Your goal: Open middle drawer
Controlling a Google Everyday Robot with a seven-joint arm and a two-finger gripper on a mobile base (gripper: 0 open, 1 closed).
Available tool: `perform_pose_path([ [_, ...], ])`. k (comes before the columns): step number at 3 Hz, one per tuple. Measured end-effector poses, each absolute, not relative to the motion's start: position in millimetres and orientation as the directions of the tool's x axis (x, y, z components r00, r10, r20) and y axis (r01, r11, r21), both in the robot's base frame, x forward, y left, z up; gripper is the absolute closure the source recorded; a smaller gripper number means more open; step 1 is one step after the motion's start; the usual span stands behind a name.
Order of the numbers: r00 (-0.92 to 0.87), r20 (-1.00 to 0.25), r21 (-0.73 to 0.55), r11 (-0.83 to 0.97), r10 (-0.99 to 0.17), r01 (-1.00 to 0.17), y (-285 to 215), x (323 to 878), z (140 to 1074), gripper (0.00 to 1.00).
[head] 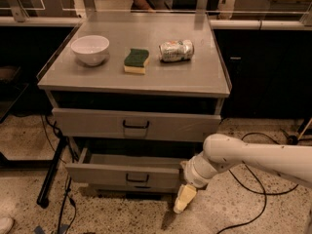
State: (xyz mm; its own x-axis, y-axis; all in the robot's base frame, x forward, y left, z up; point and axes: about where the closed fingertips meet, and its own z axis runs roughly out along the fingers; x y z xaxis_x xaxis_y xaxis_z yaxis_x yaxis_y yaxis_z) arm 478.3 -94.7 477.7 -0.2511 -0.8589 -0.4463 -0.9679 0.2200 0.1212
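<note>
Fingers [181,204] open, empty, near floor by middle drawer [127,175] R end; drawer part-open, inside mostly hidden.

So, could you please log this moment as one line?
step: open middle drawer | middle drawer: pulled partly out | gripper: low, at its right front corner, away from handle

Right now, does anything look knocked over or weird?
Yes. The silver can lies on its side and looks crumpled, on the cabinet top beside the sponge. The middle drawer sticks out, which the job wants. The gripper hangs low by that drawer's right end.
</note>
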Motion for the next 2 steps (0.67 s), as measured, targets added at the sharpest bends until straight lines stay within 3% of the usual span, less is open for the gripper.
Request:
perform_pose_path([
  [2,-0.145,-0.469,0.057,0.134,-0.871,-0.989,-58,513,498,0.00],
])
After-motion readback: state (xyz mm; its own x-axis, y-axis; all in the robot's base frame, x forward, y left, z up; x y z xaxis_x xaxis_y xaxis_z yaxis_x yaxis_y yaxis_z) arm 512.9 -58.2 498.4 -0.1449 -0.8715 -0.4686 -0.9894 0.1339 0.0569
